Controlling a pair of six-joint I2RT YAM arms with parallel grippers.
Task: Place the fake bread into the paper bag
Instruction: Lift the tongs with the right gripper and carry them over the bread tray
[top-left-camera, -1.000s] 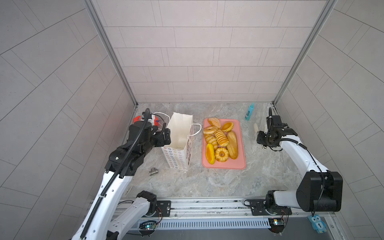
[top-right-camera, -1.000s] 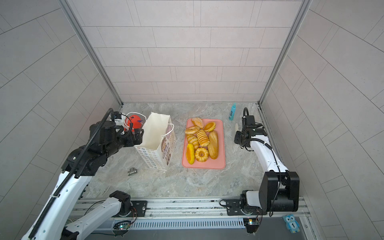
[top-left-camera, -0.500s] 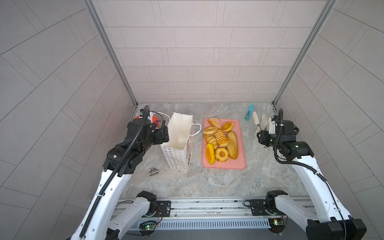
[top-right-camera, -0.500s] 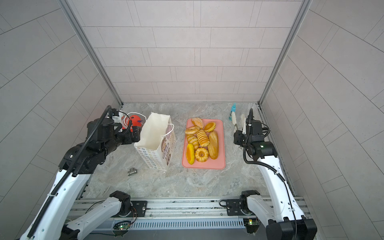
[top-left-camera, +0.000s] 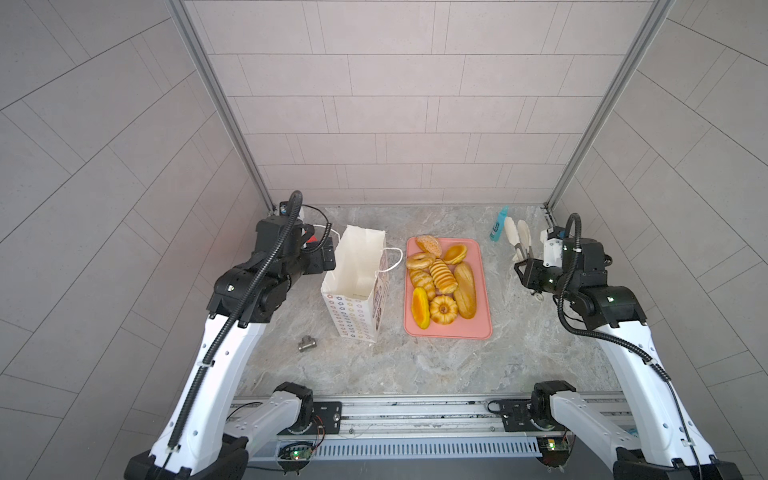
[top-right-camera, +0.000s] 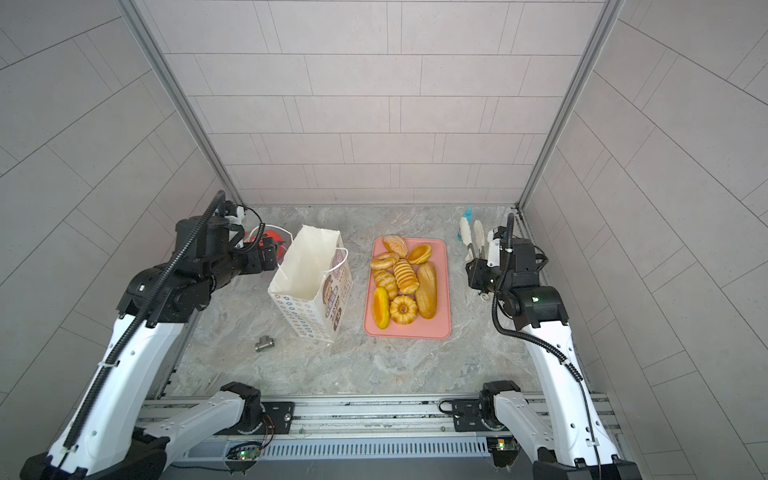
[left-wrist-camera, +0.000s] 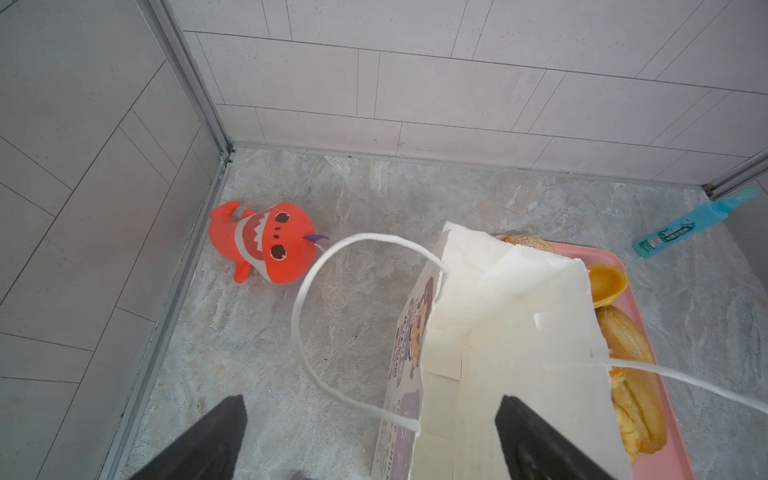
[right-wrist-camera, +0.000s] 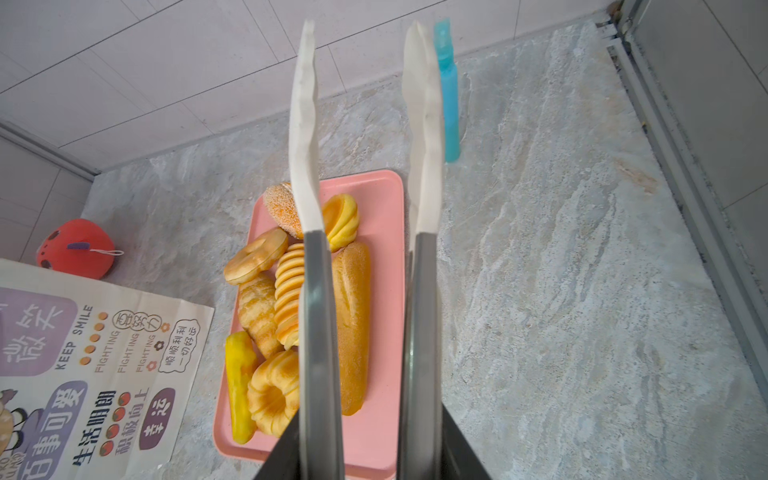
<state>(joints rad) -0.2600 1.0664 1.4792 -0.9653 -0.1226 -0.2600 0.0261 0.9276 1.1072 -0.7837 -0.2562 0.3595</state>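
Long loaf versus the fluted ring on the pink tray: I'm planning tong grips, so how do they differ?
The long loaf is elongated and unridged; the fluted ring is round, ridged, with a centre hole. The loaf is larger, running along the pink tray; the ring sits near its front end. Both are golden and lie on that tray.

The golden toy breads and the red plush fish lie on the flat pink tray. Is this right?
No. Only the golden toy breads lie on the flat pink tray; the red plush fish lies on the grey marble table, as the left wrist view shows.
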